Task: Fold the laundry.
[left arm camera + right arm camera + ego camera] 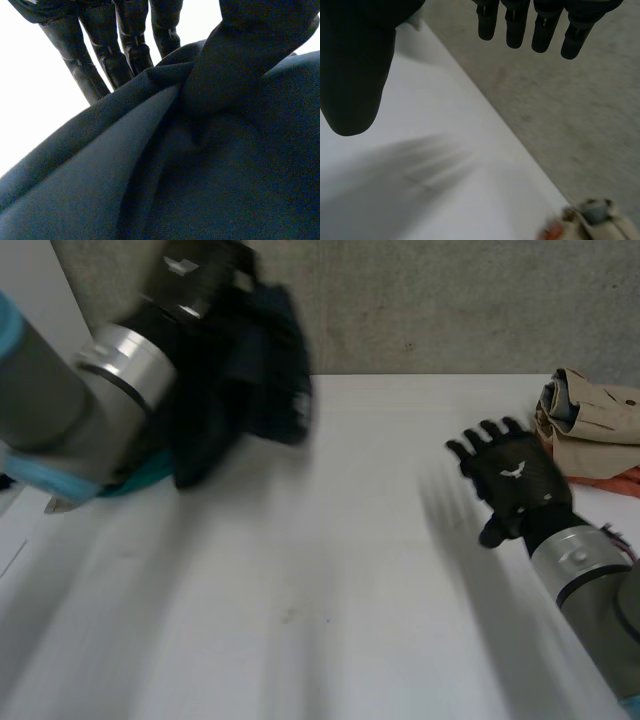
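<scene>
Left hand (pixel 250 55) is clamped on a dark navy, soft woven cloth (pixel 280 380): the left wrist view has the thumb pressing a ridge of the fabric against the straight fingers (pixel 100 60), so it is a pinch on a bunched fold, and I cannot tell whether that fold is an edge or a corner. From the head view the cloth hangs in a lump off this hand at the far left of the white table (pixel 330 570), raised clear of the surface, too crumpled to show a long axis. To its right the middle of the table lies bare. Further right the right hand (pixel 512 485) hovers over the table, released, fingers straight and spread, thumb apart, holding nothing, well apart from the navy cloth. Just beyond that hand, at the far right edge, sits a rumpled pile of beige garments (pixel 595 420) on an orange cloth (pixel 620 482). As I judge it, the coming move turns on the bare stretch lying to the right of and below the held cloth. The left hand alone has it, so the right hand would have to cross leftward to take a second hold before it can be spread flat.
</scene>
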Robot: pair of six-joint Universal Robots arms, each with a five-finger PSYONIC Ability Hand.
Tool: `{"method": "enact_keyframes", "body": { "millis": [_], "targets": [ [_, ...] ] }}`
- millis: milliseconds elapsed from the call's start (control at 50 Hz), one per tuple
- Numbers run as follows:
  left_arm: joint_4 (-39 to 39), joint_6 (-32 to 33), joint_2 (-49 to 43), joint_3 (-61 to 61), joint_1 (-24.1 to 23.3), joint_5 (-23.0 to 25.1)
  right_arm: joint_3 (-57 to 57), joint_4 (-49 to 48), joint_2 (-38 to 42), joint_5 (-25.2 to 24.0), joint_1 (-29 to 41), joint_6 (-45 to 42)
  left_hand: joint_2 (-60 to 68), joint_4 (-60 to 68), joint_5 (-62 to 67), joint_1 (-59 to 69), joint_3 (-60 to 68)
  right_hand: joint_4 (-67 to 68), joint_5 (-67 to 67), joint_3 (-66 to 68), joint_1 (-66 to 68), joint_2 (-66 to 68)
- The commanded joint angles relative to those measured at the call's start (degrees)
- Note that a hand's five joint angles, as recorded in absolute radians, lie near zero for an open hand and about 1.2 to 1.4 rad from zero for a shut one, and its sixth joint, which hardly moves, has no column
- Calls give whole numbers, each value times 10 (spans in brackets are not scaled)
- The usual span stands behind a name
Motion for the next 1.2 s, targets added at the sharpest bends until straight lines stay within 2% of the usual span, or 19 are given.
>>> {"method": "enact_keyframes", "body": {
  "millis": [20, 120, 140, 160, 180, 220, 280, 380, 440, 620, 680, 800, 940, 1020, 1040, 1100, 1120, 1180, 1200],
  "targets": [
    [-5, -3, -99, -30, -145, 31, -5, -1, -29, 39, -40, 45, 115, 112, 129, 246, 119, -26, -28, -23, -30, -21],
    [-36, 2, -180, -4, -187, 27, -13, 2, -37, 44, -78, 68, 95, 92, 109, 226, 99, -26, -28, -23, -30, -21],
    [-52, 9, -182, 2, -198, 25, -13, 3, -37, 44, -82, 70, -162, -165, -147, -31, -157, -26, -28, -23, -30, -21],
    [-59, 13, -180, 4, -205, 25, -14, 5, -37, 44, -87, 72, -286, -289, -272, -155, -281, -26, -28, -23, -30, -21],
    [-66, 17, -178, 7, -211, 23, -15, 7, -37, 43, -94, 74, -377, -380, -363, -246, -373, -26, -28, -23, -30, -21],
    [-82, 35, -162, 8, -217, 22, -16, 7, -37, 42, -97, 76, -448, -451, -434, -317, -444, -26, -28, -23, -30, -21],
    [-96, 47, -122, 4, -215, 16, -17, 10, -37, 40, -96, 76, -474, -477, -459, -343, -469, -26, -28, -23, -30, -21],
    [-127, 50, -31, -46, -187, -37, -23, 43, -46, 37, -90, 70, -514, -517, -500, -383, -510, -26, -28, -23, -30, -21],
    [-139, 51, 9, -79, -168, -64, -30, 96, -61, 25, -77, 70, -527, -531, -513, -397, -523, -26, -28, -23, -30, -21],
    [-141, 54, 94, -228, -89, -154, -60, 196, -58, -71, -54, 68, -534, -537, -520, -404, -530, -26, -28, -23, -30, -21],
    [-139, 56, 95, -264, -74, -175, -77, 211, -36, -83, -53, 62, -536, -539, -522, -405, -532, -26, -28, -23, -30, -21],
    [-130, 55, 75, -284, -59, -176, -126, 224, 62, -79, -35, 19, -536, -539, -522, -405, -532, -26, -28, -23, -30, -21],
    [-131, 55, 15, -283, -37, -168, -147, 255, 99, -74, 0, 7, -496, -499, -481, -365, -491, -17, -19, -14, -21, -12],
    [-130, 55, 5, -291, -37, -167, -145, 257, 128, -62, 6, 6, -465, -469, -451, -335, -461, 128, 125, 131, 124, 132],
    [-130, 55, 2, -291, -37, -166, -145, 258, 134, -54, 7, 5, -464, -467, -449, -333, -459, 270, 267, 273, 266, 274],
    [-128, 55, 0, -291, -42, -168, -142, 259, 134, -40, 6, 2, -460, -463, -446, -330, -456, 491, 488, 494, 487, 495],
    [-127, 55, 2, -290, -41, -168, -136, 261, 133, -35, 6, 0, -460, -463, -446, -330, -456, 653, 651, 656, 649, 658],
    [-126, 55, 12, -289, -37, -169, -125, 271, 108, -33, 6, -12, -462, -465, -448, -331, -458, 674, 672, 677, 670, 679],
    [-125, 55, 19, -288, -37, -169, -112, 286, 71, -34, 4, -29, -464, -467, -449, -333, -459, 674, 672, 677, 670, 679]
  ]
}}
